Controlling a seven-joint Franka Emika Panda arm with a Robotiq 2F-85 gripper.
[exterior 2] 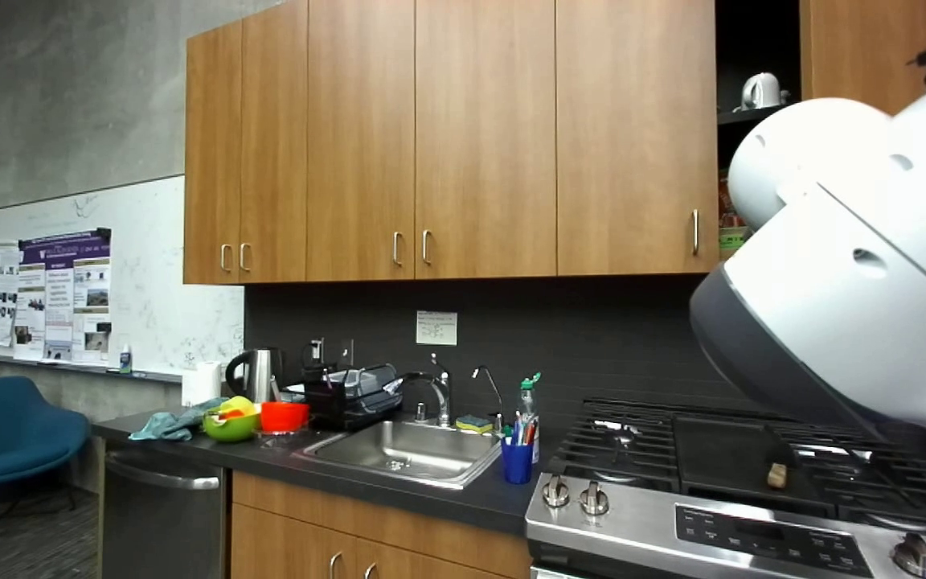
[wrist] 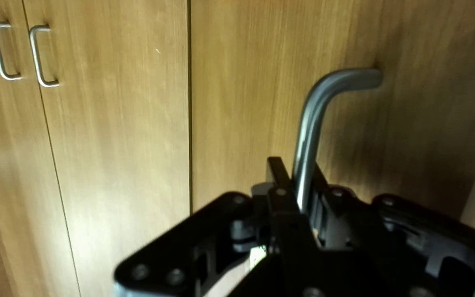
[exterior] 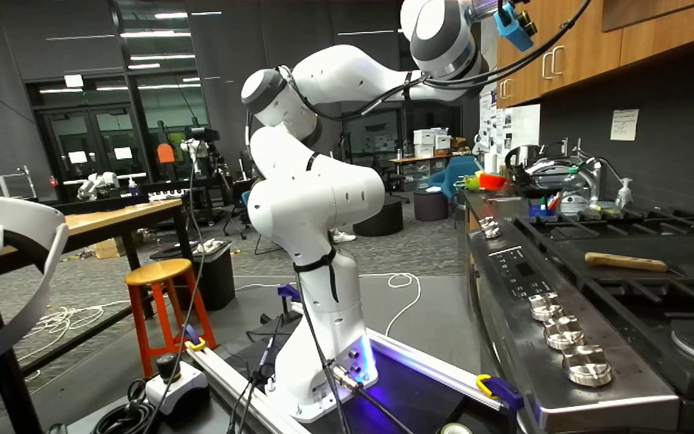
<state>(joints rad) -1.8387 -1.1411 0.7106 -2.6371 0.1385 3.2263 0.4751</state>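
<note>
My gripper (wrist: 296,167) is shut on a silver bar handle (wrist: 311,119), which runs down between its two black fingers. The handle is fixed to a wooden cabinet door (wrist: 241,82); its bent upper end meets the door, and its lower part is hidden by the gripper. That door stands open. In an exterior view the arm (exterior: 347,75) reaches up to the upper right, with a light-blue part (exterior: 512,30) near the wrist; the gripper itself lies outside that view and is hidden behind the arm in the other.
Two more handles (wrist: 35,55) show on the doors to the left. Below the cabinets is a stove (exterior: 570,325) with a wooden-handled utensil (exterior: 624,262) on it. A sink (exterior 2: 407,450), a blue pen cup (exterior 2: 517,462) and bowls (exterior 2: 231,426) occupy the counter. Cables (exterior: 503,75) trail along the arm.
</note>
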